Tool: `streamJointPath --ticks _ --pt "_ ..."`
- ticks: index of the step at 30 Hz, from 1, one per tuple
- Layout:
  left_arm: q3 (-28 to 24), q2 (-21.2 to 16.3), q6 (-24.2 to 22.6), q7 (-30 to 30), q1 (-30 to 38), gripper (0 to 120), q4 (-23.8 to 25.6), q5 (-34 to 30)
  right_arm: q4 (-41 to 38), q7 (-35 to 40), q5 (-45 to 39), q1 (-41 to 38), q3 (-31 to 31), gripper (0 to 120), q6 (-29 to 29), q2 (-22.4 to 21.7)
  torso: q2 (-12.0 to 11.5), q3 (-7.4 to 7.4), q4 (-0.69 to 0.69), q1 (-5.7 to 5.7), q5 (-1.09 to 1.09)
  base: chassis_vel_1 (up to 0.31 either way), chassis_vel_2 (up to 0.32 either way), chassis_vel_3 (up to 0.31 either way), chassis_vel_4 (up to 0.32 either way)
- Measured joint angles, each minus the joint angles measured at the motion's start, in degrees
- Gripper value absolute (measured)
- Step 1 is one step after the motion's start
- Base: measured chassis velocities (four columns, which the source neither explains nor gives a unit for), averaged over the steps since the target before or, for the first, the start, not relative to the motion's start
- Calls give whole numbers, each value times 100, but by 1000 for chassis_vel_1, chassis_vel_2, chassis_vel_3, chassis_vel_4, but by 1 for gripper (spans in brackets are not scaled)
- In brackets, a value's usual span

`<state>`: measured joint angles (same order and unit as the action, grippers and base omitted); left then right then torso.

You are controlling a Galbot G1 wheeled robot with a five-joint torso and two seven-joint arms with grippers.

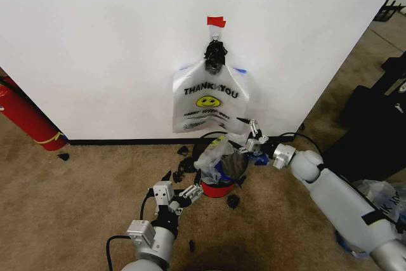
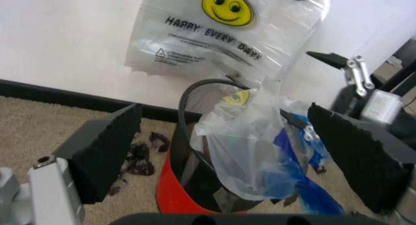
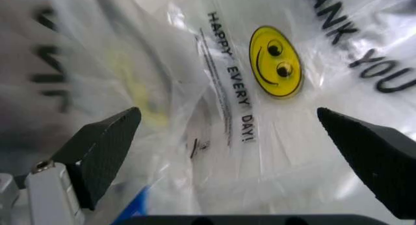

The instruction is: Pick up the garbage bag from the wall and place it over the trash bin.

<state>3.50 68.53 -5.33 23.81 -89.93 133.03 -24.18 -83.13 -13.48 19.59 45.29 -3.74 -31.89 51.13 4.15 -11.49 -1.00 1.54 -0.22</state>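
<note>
- Thin translucent white plastic garbage bag (image 1: 210, 101): black "THANK YOU" lettering, yellow smiley face, blue trim at its top edges.
- Broad white painted wall (image 1: 101, 42): black baseboard strip, small red tape piece (image 1: 216, 21).
- Small round trash bin (image 1: 219, 185): black mesh sides, red base.
- Floor carpet (image 1: 76, 207): tan.
- Long cylinder (image 1: 25, 117), far left: red, yellow band.

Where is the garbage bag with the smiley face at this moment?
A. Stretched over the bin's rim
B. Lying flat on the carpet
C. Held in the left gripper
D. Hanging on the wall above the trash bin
D. The garbage bag hangs from a hook under red tape on the wall, directly above the trash bin; the open right gripper is near its lower corner, and the open left gripper sits low by the bin.
</note>
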Motion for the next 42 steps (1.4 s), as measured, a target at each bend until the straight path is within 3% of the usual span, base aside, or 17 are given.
streamJointPath --ticks 7,12,14,17,19,21,23,28,29,31,35,37,42 --pt "-38 -86 -57 -5 26 100 104 -53 -1001 -76 -479 1171 -802 100 18 -660 0 0 0 0 -1 0 0 0 0" --pt "98 -245 -140 -4 134 100 227 -329 -1470 -7 -945 1673 -1270 100 17 -780 0 1 -5 0 -4 0 0 0 0" --pt "159 -262 -157 -3 121 100 262 -381 -1512 14 -1043 1698 -1301 100 17 -761 0 0 -3 0 -4 0 0 0 0" --pt "351 -387 -256 -92 111 100 407 -643 -1673 45 -1468 1816 -1463 100 8 -630 0 0 11 -1 2 0 0 0 0" --pt "398 -704 -511 -161 540 100 360 -1210 -1994 5 -1955 2346 -2146 100 8 -429 0 0 11 -1 0 0 0 0 0" --pt "366 -965 -726 -160 1047 100 174 -1753 -2264 -32 -2352 2955 -2668 100 21 -209 0 0 -6 0 -8 0 0 0 0" --pt "354 -1030 -767 -160 1168 100 108 -1905 -2363 -38 -2487 3167 -2834 100 40 -119 0 0 -6 0 -2 0 0 0 0" --pt "23 -1561 -1325 -181 2782 100 -859 -3229 -3181 -172 -4080 4926 -4203 100 227 934 0 0 6 0 1 0 0 0 0" --pt "-71 -1600 -1414 -215 3157 100 -1093 -3417 -3299 -201 -4370 5275 -4433 100 218 1131 0 0 -3 0 0 0 0 0 0" --pt "-112 -1608 -1445 -228 3282 100 -1180 -3478 -3343 -210 -4483 5412 -4528 100 204 1212 1 0 -5 0 -2 0 0 0 0" --pt "-599 -1523 -1837 -268 4309 100 -1974 -3913 -3606 -266 -5053 6164 -5004 100 -73 1812 0 0 2 0 -3 0 0 0 0" --pt "-839 -1346 -2242 -228 4877 100 -2465 -4187 -3671 -305 -5134 6442 -5157 100 -332 2222 0 0 3 0 0 0 0 0 0" --pt "-1124 -1004 -2780 -188 5523 100 -3199 -4441 -3714 -323 -5173 6617 -5228 100 -528 2625 0 -1 0 0 1 0 0 0 0"
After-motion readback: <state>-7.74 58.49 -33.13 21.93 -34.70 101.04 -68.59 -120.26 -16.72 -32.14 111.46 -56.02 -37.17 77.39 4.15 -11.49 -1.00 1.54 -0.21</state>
